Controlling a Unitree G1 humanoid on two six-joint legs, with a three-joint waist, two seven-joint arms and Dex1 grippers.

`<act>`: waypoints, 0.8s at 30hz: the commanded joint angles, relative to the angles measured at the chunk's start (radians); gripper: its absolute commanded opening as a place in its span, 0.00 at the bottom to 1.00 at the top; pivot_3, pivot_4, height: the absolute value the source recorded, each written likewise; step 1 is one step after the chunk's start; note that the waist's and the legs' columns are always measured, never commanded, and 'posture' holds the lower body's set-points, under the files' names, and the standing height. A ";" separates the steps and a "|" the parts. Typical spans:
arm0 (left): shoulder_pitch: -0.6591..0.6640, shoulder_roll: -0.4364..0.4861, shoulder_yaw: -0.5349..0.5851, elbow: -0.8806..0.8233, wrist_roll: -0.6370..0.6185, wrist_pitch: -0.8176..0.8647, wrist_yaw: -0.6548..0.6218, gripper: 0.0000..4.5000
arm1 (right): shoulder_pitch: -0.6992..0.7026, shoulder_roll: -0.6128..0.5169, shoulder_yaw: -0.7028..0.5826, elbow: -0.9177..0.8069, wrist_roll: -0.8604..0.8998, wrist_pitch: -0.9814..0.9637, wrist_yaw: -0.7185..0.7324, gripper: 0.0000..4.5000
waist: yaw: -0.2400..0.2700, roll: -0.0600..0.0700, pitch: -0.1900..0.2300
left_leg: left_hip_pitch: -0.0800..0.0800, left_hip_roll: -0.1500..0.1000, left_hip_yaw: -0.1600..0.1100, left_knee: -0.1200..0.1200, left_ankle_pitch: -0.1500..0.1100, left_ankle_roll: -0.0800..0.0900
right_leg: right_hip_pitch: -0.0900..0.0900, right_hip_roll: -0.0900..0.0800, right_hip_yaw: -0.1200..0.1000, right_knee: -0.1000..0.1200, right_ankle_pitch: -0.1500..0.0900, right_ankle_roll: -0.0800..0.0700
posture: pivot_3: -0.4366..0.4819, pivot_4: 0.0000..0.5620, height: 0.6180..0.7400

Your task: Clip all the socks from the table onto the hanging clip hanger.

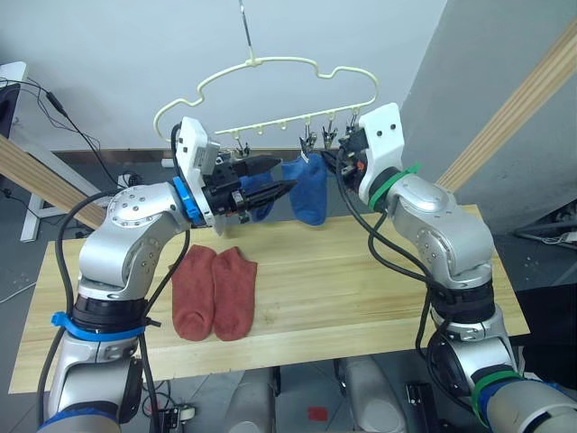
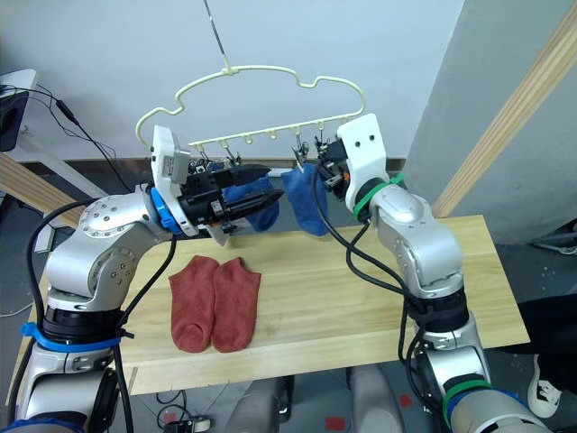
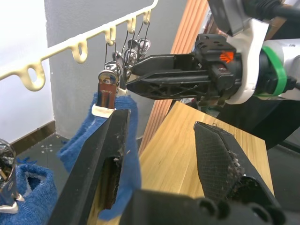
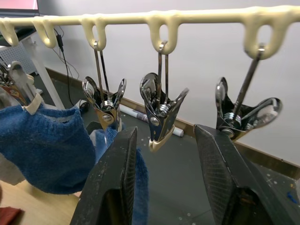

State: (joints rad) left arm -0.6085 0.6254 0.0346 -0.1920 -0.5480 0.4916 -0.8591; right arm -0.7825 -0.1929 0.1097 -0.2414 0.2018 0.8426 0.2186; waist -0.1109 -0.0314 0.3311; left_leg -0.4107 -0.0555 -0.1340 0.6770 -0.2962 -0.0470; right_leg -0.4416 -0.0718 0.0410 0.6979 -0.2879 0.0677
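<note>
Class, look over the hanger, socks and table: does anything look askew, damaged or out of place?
Nothing stands out. Two blue socks hang from the clip hanger; two rust-red socks lie flat, side by side, on the table.

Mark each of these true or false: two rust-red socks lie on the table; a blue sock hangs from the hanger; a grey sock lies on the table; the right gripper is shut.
1. Two rust-red socks lie side by side on the table. True.
2. A blue sock hangs from the clip hanger. True.
3. A grey sock lies on the table. False: none is visible there.
4. The right gripper is shut. False: its fingers stand apart below the clips.
</note>
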 commanded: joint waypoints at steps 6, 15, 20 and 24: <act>-0.019 -0.004 0.030 -0.035 -0.024 0.005 -0.002 0.56 | -0.047 -0.017 0.037 0.056 -0.076 -0.128 0.018 0.44 | 0.000 0.000 0.000 | 0.000 0.000 0.000 0.000 0.000 0.000 | 0.000 0.000 0.000 0.000 0.000 0.000 | 0.38 0.61 1.00; -0.036 0.006 0.032 -0.040 -0.053 0.032 -0.022 0.56 | -0.085 0.038 0.041 0.099 -0.082 -0.157 0.028 0.44 | 0.000 0.000 0.000 | 0.000 0.000 0.000 0.000 0.000 0.000 | 0.000 0.000 0.000 0.000 0.000 0.000 | 0.39 0.61 1.00; -0.039 0.006 0.033 -0.038 -0.054 0.033 -0.020 0.56 | -0.103 0.068 0.027 0.113 -0.072 -0.154 0.026 0.44 | 0.000 0.000 0.000 | 0.000 0.000 0.000 0.000 0.000 0.000 | 0.000 0.000 0.000 0.000 0.000 0.000 | 0.39 0.61 1.00; -0.039 0.005 0.034 -0.035 -0.050 0.031 -0.018 0.56 | -0.107 0.083 0.019 0.120 -0.066 -0.149 0.027 0.44 | -0.001 0.000 0.000 | 0.000 0.000 0.000 0.000 0.000 0.000 | 0.000 0.000 0.000 0.000 0.000 0.000 | 0.39 0.62 1.00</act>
State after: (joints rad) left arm -0.6339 0.6237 0.0354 -0.1938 -0.5900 0.5334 -0.8759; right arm -0.8682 -0.1179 0.1395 -0.0974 0.1310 0.7058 0.2403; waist -0.1114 -0.0314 0.3311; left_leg -0.4107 -0.0555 -0.1340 0.6773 -0.2961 -0.0472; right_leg -0.4417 -0.0718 0.0409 0.6981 -0.2879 0.0677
